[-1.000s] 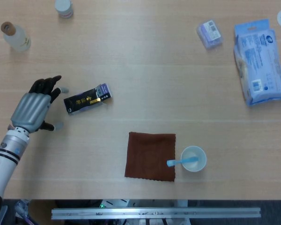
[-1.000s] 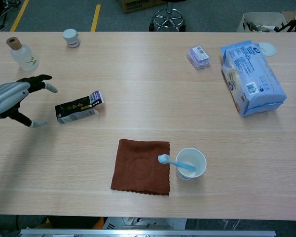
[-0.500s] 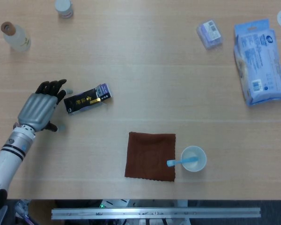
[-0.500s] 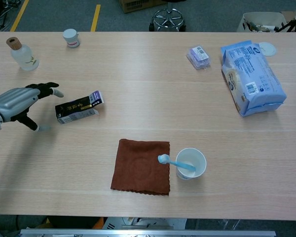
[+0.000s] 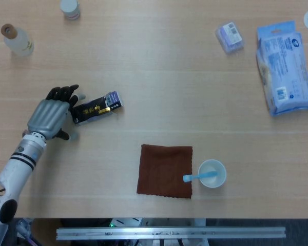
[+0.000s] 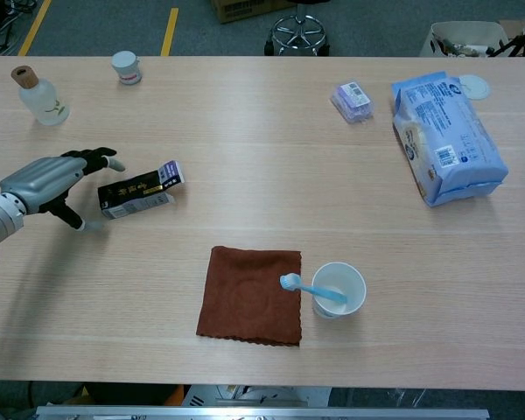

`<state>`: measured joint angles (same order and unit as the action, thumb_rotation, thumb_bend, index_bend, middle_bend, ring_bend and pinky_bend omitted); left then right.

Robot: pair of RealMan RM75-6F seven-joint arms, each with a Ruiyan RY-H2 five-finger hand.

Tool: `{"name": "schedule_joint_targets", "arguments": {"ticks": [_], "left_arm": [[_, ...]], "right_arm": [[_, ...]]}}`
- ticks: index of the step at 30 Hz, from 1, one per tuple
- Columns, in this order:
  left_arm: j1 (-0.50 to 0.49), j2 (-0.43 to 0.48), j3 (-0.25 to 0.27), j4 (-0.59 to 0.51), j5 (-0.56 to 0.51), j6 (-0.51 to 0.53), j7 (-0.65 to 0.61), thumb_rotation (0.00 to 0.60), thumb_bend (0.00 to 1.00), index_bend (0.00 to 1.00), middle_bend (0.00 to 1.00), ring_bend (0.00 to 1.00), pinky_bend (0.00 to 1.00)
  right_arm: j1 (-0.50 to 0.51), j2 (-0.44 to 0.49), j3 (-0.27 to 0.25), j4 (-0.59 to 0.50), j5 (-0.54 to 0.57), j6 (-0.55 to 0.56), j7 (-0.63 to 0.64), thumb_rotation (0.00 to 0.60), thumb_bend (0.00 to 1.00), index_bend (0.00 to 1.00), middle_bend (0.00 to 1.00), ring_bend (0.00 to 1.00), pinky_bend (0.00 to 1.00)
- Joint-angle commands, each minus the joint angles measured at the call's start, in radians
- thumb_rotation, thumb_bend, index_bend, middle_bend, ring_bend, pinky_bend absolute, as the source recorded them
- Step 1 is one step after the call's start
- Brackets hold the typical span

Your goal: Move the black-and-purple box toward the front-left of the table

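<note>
Pale wood table [image 5: 159, 77] fills both views, with grey floor and a yellow line beyond its far edge in the chest view. Left side, mid-depth: the box [image 5: 96, 108] lies flat, black with a purple end pointing right, slightly angled. The left hand [image 5: 54, 111] is right at the box's left end, silver back up, dark fingers [image 5: 62, 94] spread and reaching toward the near corner of the box. Fingertips look to be touching or just shy of the box's end — hard to call from either view. Nothing is gripped; the hand is spread, thumb low on the table side. From the chest camera the hand [image 6: 57, 179] sits beside the box [image 6: 138, 190] at the same height.

Far left corner: a clear bottle [image 5: 16, 40] with a cork top, and a small white jar [image 5: 70, 7] further along. Centre front: a brown cloth [image 5: 165, 170] lying flat, and just right of it a white cup [image 5: 212, 173] with a blue toothbrush [image 5: 197, 177] leaning out toward the cloth. Far right: a blue wipes pack [image 5: 285, 68], with a small purple packet [image 5: 229, 36] to its left. The right hand shows in neither view.
</note>
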<state>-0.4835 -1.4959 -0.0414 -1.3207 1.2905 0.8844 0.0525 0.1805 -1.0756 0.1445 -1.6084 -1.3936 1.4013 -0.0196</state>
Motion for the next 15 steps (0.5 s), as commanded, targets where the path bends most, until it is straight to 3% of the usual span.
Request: {"name": "schedule_joint_targets", "arguments": {"ticks": [1, 15], "left_arm": [[-0.005, -0.007, -0.004, 0.012, -0.010, -0.008, -0.005, 0.600, 0.17, 0.14, 0.00, 0.00, 0.00], [-0.028, -0.031, -0.018, 0.053, -0.029, -0.040, -0.059, 0.600, 0.17, 0.14, 0.00, 0.00, 0.00]], "right_arm": [[-0.001, 0.000, -0.001, 0.001, 0.001, 0.000, 0.001, 0.600, 0.01, 0.40, 0.18, 0.22, 0.35], [-0.003, -0.004, -0.003, 0.004, 0.002, -0.001, 0.003, 0.600, 0.01, 0.40, 0.18, 0.22, 0.35]]}}
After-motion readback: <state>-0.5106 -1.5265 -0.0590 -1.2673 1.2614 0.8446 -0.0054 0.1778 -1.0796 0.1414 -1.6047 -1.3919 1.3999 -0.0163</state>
